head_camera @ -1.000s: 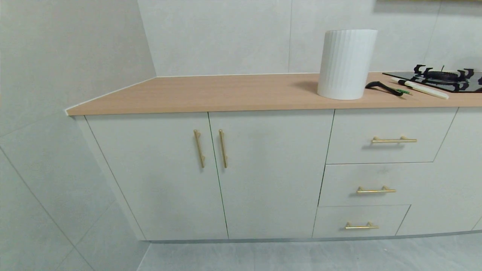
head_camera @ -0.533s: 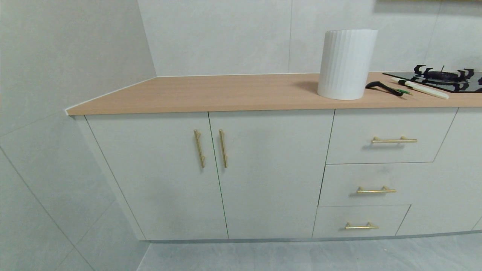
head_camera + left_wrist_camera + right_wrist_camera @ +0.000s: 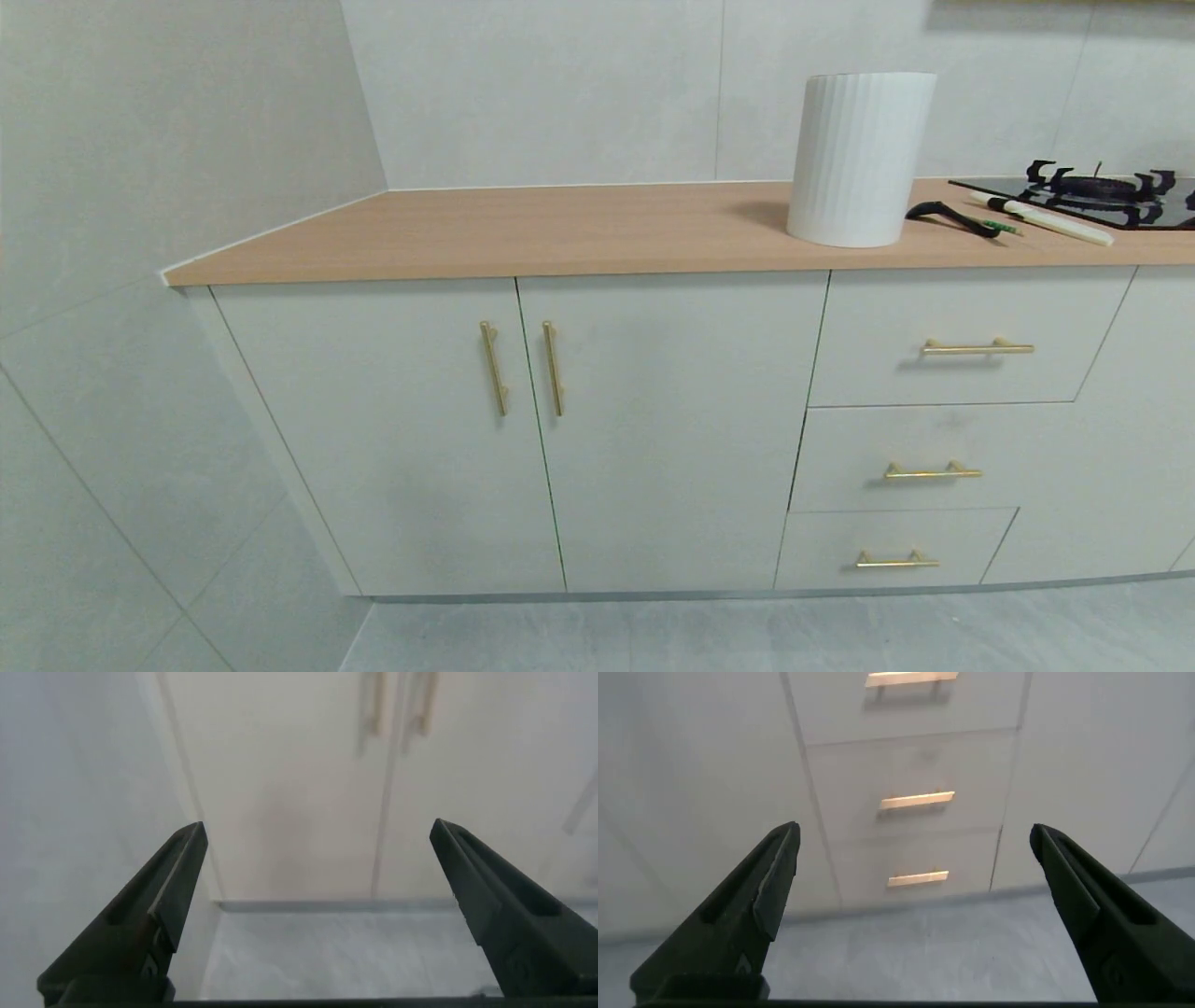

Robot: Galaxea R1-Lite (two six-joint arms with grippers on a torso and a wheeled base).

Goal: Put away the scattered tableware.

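Head view: white ribbed canister (image 3: pixel 859 159) upright on countertop (image 3: pixel 560 229)
Tableware: black utensil (image 3: pixel 948 217) and white utensil (image 3: pixel 1050 222) lying just beside canister, by hob (image 3: pixel 1102 187)
Left gripper (image 3: pixel 318 831): jaws wide apart, facing cabinet doors (image 3: pixel 280 784)
Right gripper (image 3: pixel 914 831): jaws wide apart, facing drawers (image 3: pixel 915 765)

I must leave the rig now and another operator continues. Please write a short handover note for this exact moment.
Left gripper: open, empty, low in front of the cabinet doors.
Right gripper: open, empty, low in front of the drawers.
Things: a black utensil and a white utensil lie on the countertop, between the white ribbed container and the stove.
Done: nothing put away yet; doors and drawers are shut.
Left: pick up both utensils and store them; the storage place is not clear.
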